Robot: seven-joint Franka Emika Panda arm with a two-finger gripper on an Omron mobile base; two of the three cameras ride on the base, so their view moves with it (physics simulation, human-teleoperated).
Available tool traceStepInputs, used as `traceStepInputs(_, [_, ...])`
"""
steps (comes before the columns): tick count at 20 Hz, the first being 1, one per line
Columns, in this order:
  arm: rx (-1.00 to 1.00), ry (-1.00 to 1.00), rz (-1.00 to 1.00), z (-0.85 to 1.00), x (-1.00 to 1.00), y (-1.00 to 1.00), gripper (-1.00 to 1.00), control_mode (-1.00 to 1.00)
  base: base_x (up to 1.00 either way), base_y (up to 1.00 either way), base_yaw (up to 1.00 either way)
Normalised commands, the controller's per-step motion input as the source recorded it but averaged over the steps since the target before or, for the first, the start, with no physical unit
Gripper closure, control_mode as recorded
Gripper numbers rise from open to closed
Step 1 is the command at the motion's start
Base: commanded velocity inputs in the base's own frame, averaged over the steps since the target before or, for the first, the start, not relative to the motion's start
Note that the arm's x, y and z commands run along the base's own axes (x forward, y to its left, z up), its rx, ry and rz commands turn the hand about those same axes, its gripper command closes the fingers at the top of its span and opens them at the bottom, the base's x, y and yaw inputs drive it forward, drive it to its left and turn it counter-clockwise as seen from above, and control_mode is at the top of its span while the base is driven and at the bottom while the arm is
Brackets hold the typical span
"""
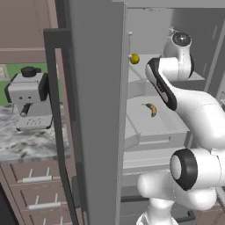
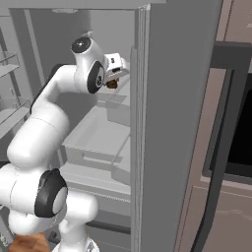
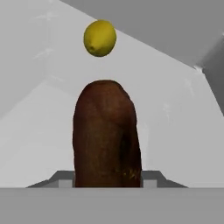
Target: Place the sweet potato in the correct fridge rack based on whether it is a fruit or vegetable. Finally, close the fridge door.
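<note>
My gripper (image 2: 114, 79) reaches into the open fridge at upper-shelf height and is shut on the sweet potato (image 2: 112, 84), a dark reddish-brown tuber. The hand view has the sweet potato (image 3: 107, 135) standing up between my fingertips (image 3: 151, 180), which it largely hides. It hangs over the pale-grey fridge rack (image 3: 39, 131), apart from it. A round yellow fruit (image 3: 99, 38) rests on that same rack (image 1: 139, 72) further back, also seen as the yellow fruit (image 1: 135, 58) from the left. On the shelf below lies a banana (image 1: 151, 109).
Open fridge doors flank the arm: one grey door (image 1: 99, 110) on the left, another door (image 2: 172, 123) on the right. Door bins (image 2: 7, 64) line the left door. A coffee machine (image 1: 28, 94) stands on the marble counter (image 1: 26, 140) above drawers.
</note>
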Motion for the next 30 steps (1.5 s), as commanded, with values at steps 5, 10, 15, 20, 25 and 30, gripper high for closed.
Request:
traceStepInputs(5, [0.0, 0.12, 0.0, -0.02, 0.59, -0.01, 1.0, -1.0, 0.0, 0.0, 0.0])
traceStepInputs(10, [0.0, 0.11, 0.0, -0.13, 0.45, -0.25, 1.0, -1.0, 0.0, 0.0, 0.0])
traceStepInputs(15, [0.0, 0.06, 0.0, -0.1, 0.52, -0.22, 1.0, -1.0, 0.0, 0.0, 0.0])
traceStepInputs(20, [0.0, 0.02, 0.0, -0.48, 0.39, -0.2, 1.0, -1.0, 0.0, 0.0, 0.0])
traceStepInputs(25, [0.0, 0.0, 0.0, -0.53, 0.64, -0.11, 1.0, -1.0, 0.0, 0.0, 0.0])
traceStepInputs(30, [0.0, -0.03, 0.04, -0.43, 0.18, -0.01, -1.0, -1.0, 0.0, 0.0, 0.0])
